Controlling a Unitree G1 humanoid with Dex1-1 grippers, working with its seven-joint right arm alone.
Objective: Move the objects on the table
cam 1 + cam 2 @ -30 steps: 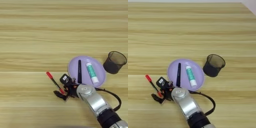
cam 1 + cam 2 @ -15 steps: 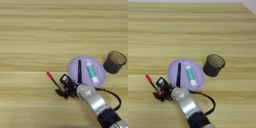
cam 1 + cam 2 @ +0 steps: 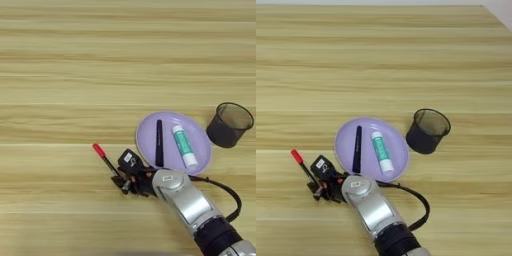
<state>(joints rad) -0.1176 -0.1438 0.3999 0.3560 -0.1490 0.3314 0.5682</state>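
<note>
The right arm's silver forearm [image 3: 187, 202] is coming in from the bottom right, putting the black two-finger gripper [image 3: 129, 176] low on the wide light-yellow wooden table [image 3: 75, 65], just left of the round lilac plate [image 3: 397, 150]. The thin black pen with the red cap [image 3: 107, 163] is lying diagonally on the wood, its red cap pointing up-left and its lower end running into the gripper's fingers. The fingers are sitting at that end and look closed around it, but can't tell for sure: black on black, contact is not readable. The black pen [image 3: 159, 142] and the white-and-teal tube [image 3: 184, 145] are lying side by side on the plate, apart from each other and from the gripper. The black mesh cup [image 3: 427, 130] is standing upright just right of the plate.
</note>
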